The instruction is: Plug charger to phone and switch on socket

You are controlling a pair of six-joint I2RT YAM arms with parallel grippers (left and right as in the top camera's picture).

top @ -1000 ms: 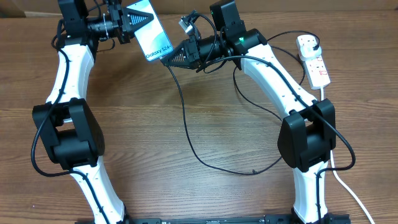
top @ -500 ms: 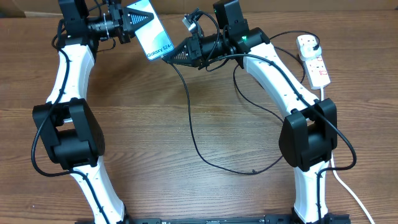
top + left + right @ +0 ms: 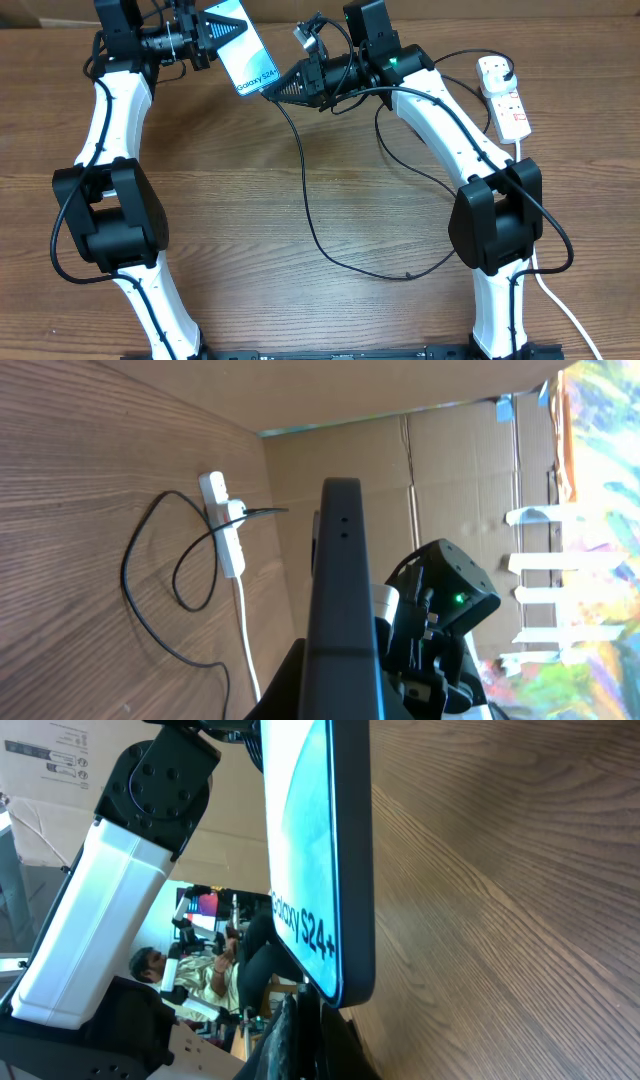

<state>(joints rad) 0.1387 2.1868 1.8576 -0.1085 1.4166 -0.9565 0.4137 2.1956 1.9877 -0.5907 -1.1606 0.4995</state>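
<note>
The left gripper (image 3: 222, 32) clamps the phone (image 3: 245, 55) off the table (image 3: 230, 200) near its far edge, screen tilted upward. At the "Galaxy S24" end the right gripper (image 3: 270, 94) has its fingers narrow, seemingly pinching the charger (image 3: 305, 190) tip, though they hide the port. The black cable loops over the wood to the socket (image 3: 508, 105) at far right, beside its thick white cord (image 3: 550, 295)

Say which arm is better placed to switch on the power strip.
Right, likely. The power strip lies on the right arm's side; the left gripper holds the phone farther away. The right gripper must release the charger first.
</note>
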